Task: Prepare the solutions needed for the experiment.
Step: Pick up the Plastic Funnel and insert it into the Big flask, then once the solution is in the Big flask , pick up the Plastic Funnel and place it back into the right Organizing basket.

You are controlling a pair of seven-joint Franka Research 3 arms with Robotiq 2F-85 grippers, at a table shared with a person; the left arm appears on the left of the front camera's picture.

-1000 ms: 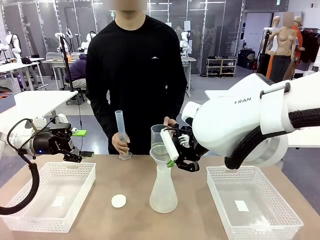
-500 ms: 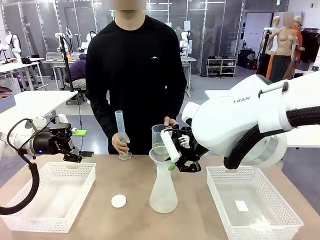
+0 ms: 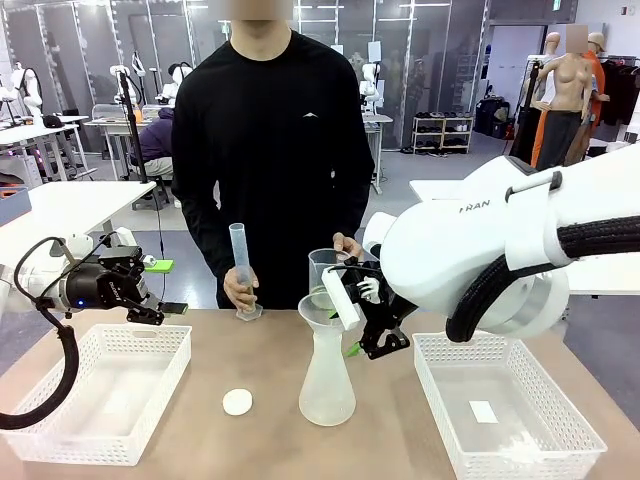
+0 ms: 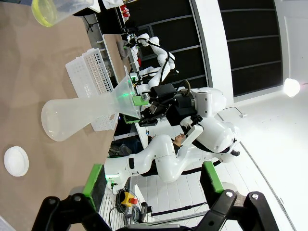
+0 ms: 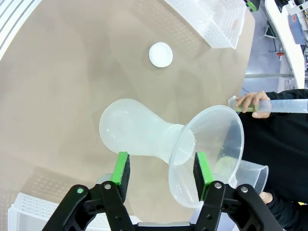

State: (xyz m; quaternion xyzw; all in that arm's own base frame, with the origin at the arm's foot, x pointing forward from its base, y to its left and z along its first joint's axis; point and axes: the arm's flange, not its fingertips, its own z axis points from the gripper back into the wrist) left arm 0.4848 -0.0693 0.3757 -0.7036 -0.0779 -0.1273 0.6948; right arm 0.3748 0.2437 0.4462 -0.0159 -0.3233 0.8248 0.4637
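The left arm reached in from the left side, and the left hand (image 3: 168,288) lay level, pointing toward the middle, its fingers spread wide. The right arm crossed to the centre with its wrist bent down. The right hand (image 3: 358,325) tilted downward, its green pads (image 5: 123,173) standing apart.

Front view faces the person (image 3: 270,150) across the table (image 3: 260,360); both wrist views, the right nearer, share the flask (image 3: 326,385).
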